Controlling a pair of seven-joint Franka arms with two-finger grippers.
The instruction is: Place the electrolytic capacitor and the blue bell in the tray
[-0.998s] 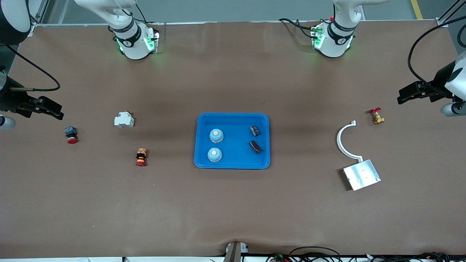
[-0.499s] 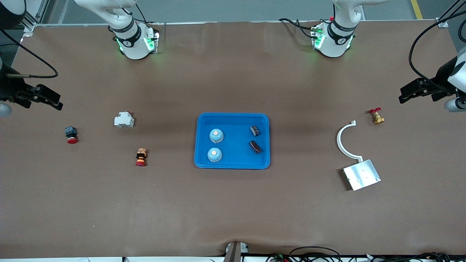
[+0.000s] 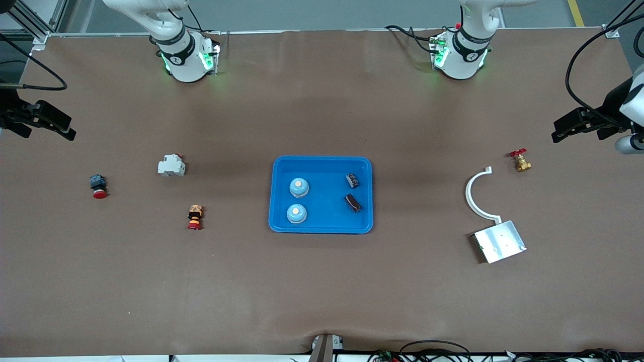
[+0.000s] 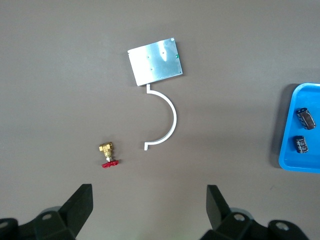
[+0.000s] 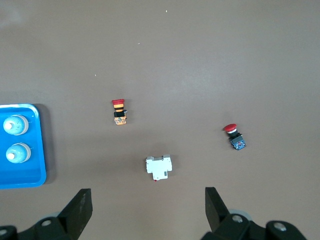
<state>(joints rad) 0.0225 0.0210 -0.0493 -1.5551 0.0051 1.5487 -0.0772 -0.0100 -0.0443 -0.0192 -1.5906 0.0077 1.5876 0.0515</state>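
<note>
The bright-blue tray (image 3: 324, 201) lies mid-table. In it sit two blue bells (image 3: 299, 187) (image 3: 297, 213) toward the right arm's end and two dark electrolytic capacitors (image 3: 352, 180) (image 3: 353, 202) toward the left arm's end. My right gripper (image 3: 50, 123) hangs open and empty over the right arm's end of the table. My left gripper (image 3: 568, 128) hangs open and empty over the left arm's end. In the right wrist view the right gripper (image 5: 147, 210) is over bare table, with the bells (image 5: 16, 125) at the edge. The left wrist view shows the left gripper (image 4: 150, 210) and both capacitors (image 4: 305, 118).
Toward the right arm's end lie a white breaker (image 3: 171, 165), a red push button (image 3: 98, 185) and an orange-and-red button (image 3: 194, 216). Toward the left arm's end lie a brass valve (image 3: 520, 161), a white curved bracket (image 3: 475, 196) and a silver plate (image 3: 499, 241).
My right gripper has drawn back toward the robots' side and slightly outward. The left gripper has shifted only slightly. Nothing on the table has moved.
</note>
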